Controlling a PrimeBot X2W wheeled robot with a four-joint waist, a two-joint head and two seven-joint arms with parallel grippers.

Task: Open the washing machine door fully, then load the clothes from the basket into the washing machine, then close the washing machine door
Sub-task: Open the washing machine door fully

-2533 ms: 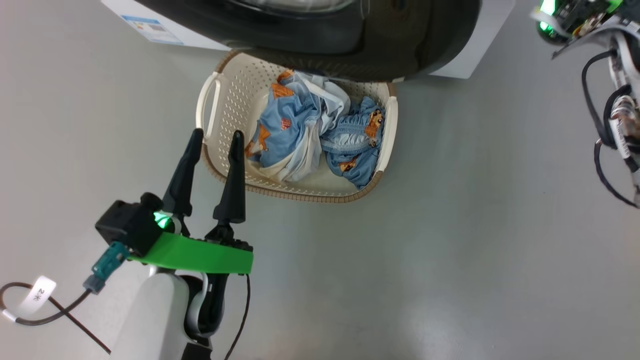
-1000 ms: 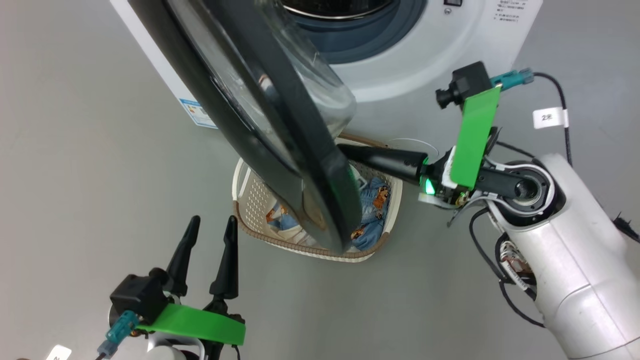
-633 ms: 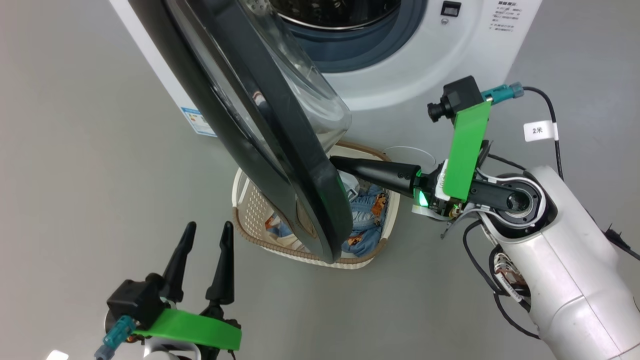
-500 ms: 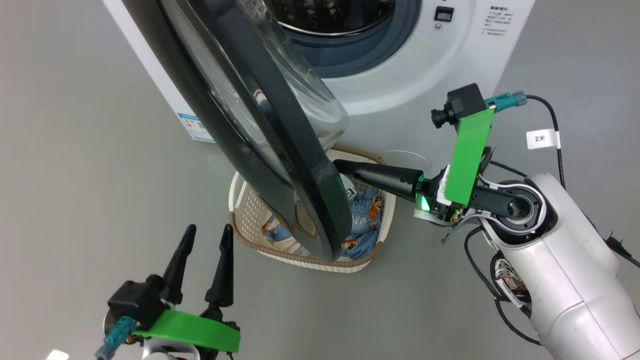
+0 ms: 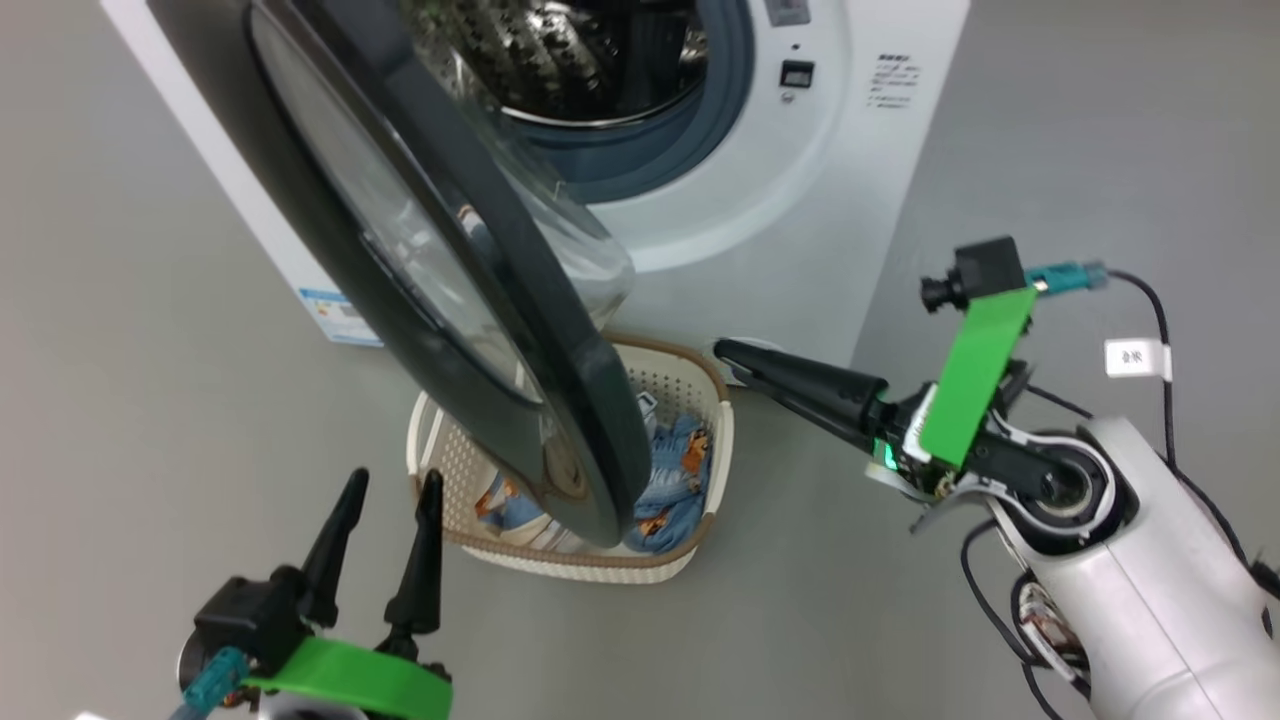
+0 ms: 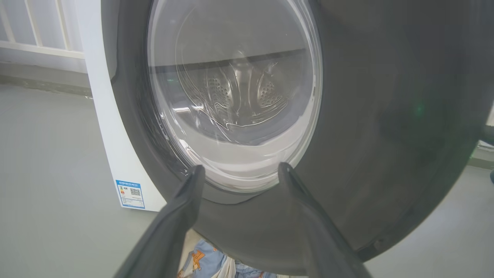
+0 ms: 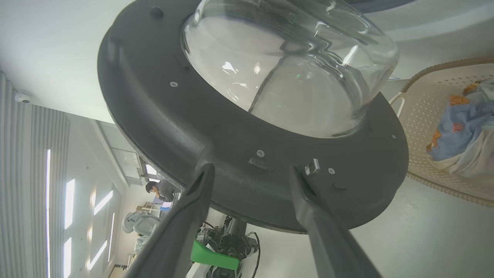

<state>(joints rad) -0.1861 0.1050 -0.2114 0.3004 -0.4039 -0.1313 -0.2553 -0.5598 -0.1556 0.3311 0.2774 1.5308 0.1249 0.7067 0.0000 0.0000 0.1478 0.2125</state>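
Over the basket (image 5: 722, 440), the door (image 5: 450, 300) hides most clothes (image 5: 675, 460).

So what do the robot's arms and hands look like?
The left gripper and right gripper each have two long, black, pointy fingers. Behind each sit a green plate, black camera and teal plug. The right arm's black cable has a white tag, and its forearm is shiny white.

The washing machine door (image 5: 520, 290) overhangs the basket (image 5: 670, 380), covering much of it; the drum mouth (image 5: 570, 60) behind stands clear.
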